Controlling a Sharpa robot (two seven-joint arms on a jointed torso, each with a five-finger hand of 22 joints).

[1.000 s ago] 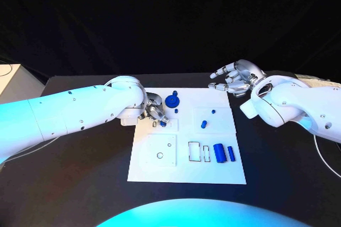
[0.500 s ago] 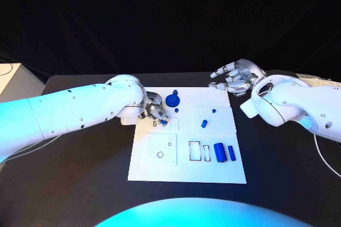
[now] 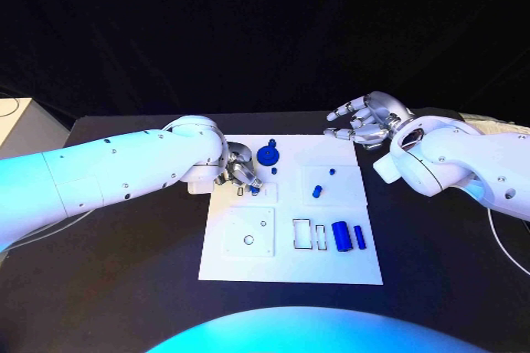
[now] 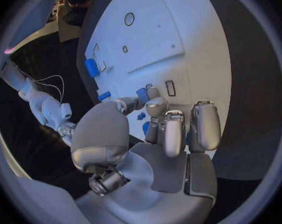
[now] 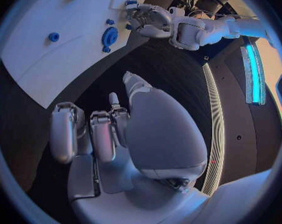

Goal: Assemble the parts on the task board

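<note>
The black bench (image 3: 122, 292) carries the white board (image 3: 289, 269) at its middle. The left hand (image 3: 240, 174) is low over the board's far left part, fingers curled together and pinching a small blue piece (image 4: 142, 94) right by a small slot (image 4: 170, 87). The right hand (image 3: 364, 119) hangs past the board's far right corner, fingers loosely spread, holding nothing. Two blue blocks (image 3: 348, 236) lie toward the near right. To seat the piece well, I judge it should be lined up squarely over the slot, then pressed straight down without tilting.
</note>
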